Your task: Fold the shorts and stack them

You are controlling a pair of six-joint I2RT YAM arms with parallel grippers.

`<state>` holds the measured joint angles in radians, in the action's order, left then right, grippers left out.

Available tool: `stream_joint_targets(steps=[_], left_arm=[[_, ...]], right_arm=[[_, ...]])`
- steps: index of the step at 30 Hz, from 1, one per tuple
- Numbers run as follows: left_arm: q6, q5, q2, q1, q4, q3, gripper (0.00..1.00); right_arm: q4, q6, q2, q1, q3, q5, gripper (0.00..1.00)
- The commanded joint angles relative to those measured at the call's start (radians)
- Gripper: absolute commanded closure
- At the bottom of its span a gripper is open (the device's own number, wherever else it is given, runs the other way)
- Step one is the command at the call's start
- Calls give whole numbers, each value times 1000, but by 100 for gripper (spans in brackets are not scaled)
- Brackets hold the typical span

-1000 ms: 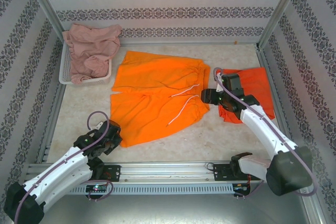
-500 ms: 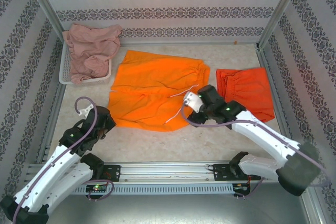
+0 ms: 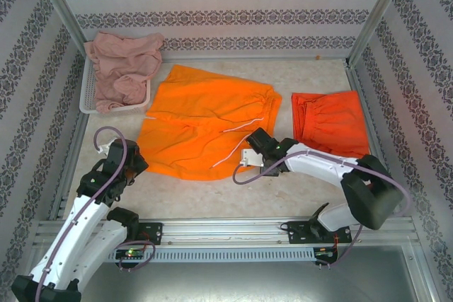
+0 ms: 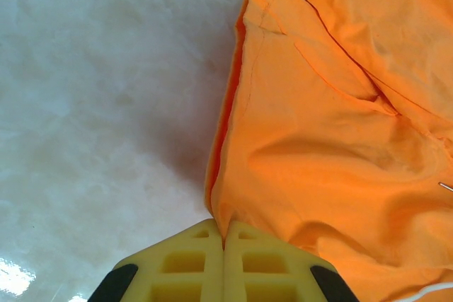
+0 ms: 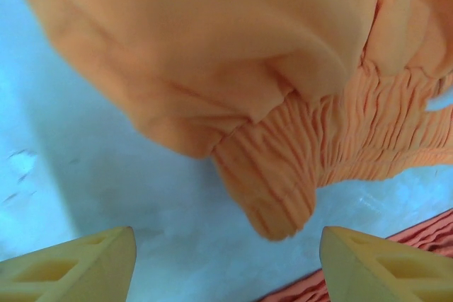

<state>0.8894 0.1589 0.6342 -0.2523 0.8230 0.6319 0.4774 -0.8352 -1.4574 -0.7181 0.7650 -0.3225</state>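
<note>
Gripping the bright orange shorts (image 3: 205, 122), one of three pairs, left pincer (image 4: 224, 235) clenches; right pincer (image 5: 226, 238) gapes.

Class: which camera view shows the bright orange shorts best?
Top external: the orange shorts lie whole in frame, spread on the table. The left wrist view gives a close-up of one edge pinched in the left gripper; the right wrist view, a close-up of the waistband.
</note>
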Motion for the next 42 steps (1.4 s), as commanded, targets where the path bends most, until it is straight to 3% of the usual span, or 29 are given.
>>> stream_joint_targets(steps=[1, 5, 8, 14, 21, 27, 31, 37, 42], left_arm=[[-35, -27, 3, 18, -25, -17, 100], [-34, -32, 6, 20, -30, -17, 100], [-32, -32, 5, 23, -34, -20, 100], [-37, -17, 4, 37, -39, 5, 100], [-128, 85, 41, 52, 60, 226, 100], [-214, 193, 77, 56, 144, 446, 100], [-276, 250, 122, 56, 196, 600, 100], [-374, 293, 241, 55, 224, 805, 100], [-406, 272, 358, 56, 168, 838, 100]], right_arm=[[-103, -71, -48, -4, -3, -57, 33], [-130, -74, -93, 1, 12, -55, 41], [-132, -69, -124, 3, 17, -51, 55], [-131, -27, -113, 10, 17, -58, 100], [-27, 31, 135, 8, 40, 45, 100], [241, 131, 335, -17, 117, 242, 100], [396, 241, 374, -29, 177, 329, 100], [435, 384, 403, -17, 207, 442, 100], [437, 448, 342, 79, 225, 518, 100]])
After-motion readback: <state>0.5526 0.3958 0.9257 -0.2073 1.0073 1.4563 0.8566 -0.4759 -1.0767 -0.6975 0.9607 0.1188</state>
